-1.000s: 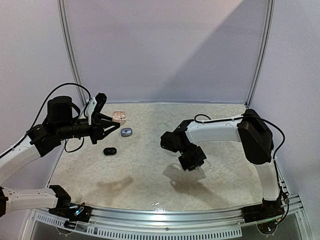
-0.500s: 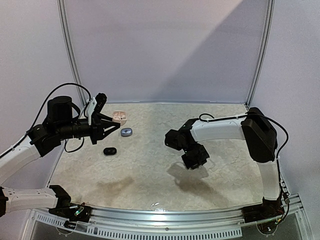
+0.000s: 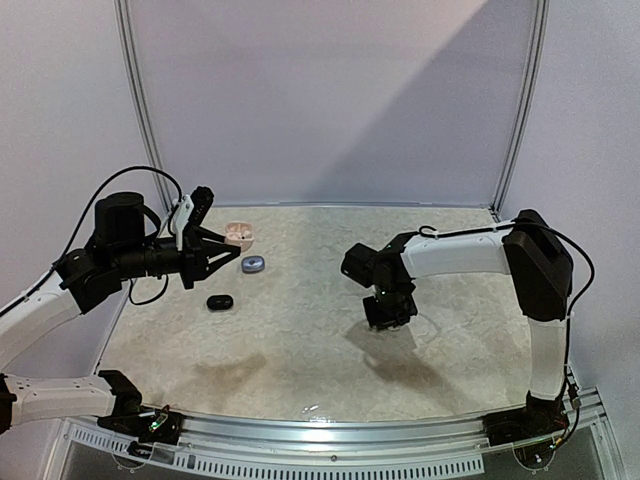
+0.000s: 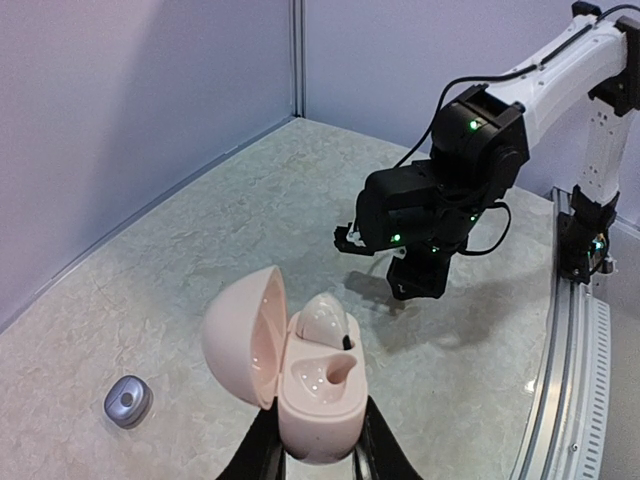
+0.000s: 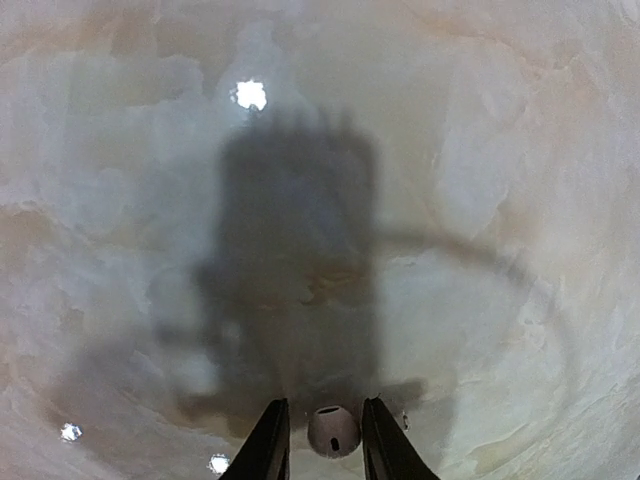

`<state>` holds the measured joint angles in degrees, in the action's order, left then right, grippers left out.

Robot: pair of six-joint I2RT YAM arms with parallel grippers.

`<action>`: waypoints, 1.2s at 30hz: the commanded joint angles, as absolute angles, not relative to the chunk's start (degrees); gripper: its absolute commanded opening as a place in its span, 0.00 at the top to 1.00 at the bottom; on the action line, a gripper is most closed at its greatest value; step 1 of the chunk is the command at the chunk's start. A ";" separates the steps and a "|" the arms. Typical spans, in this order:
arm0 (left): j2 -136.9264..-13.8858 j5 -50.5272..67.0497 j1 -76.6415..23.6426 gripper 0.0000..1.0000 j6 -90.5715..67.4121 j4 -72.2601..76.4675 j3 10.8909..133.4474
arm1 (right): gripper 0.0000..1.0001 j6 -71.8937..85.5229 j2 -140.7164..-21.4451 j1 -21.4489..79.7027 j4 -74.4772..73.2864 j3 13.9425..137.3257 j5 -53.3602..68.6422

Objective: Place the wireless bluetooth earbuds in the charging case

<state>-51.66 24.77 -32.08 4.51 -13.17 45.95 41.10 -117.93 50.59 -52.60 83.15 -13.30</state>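
My left gripper is shut on the base of a pink charging case, held up over the table's left side. Its lid stands open to the left. One pale earbud sits in the far socket, and the near socket is empty. My right gripper hangs just above the table right of centre. It points down and is part open around a small pinkish-white earbud between its fingertips.
A small grey-blue case lies shut on the table near the left gripper, also seen in the left wrist view. A black case lies a little nearer. A raised metal rail borders the marbled table.
My right arm has shifted slightly and turned its gripper downward over the table, with the bud not yet gripped. The left arm and the pink case have stayed put.
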 commanded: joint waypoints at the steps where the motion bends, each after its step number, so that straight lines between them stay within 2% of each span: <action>1: -51.40 24.79 -31.73 1.00 5.10 -13.00 44.95 | 0.75 42.83 -117.74 50.12 -49.68 82.27 -11.07; 5: -51.27 24.70 -31.73 1.00 5.16 -13.23 44.86 | 0.77 42.52 -118.17 50.07 -50.84 82.45 -11.21; 13: -51.46 24.74 -31.64 1.00 5.27 -13.11 44.74 | 0.72 36.89 -116.07 50.03 -51.10 81.34 -8.74; 19: -51.51 24.79 -31.64 1.00 5.19 -12.85 44.65 | 0.72 29.30 -115.99 50.04 -50.93 80.70 -5.86; 25: -51.50 24.70 -31.56 1.00 5.25 -13.01 44.74 | 0.76 29.58 -117.35 50.08 -49.99 81.40 -5.45; 32: -51.51 24.70 -31.60 1.00 5.26 -12.95 44.74 | 0.86 30.62 -118.27 50.05 -50.95 82.17 -5.09; 36: -51.43 24.66 -31.50 1.00 5.21 -12.97 44.57 | 0.88 31.34 -116.75 50.03 -51.05 82.85 -4.25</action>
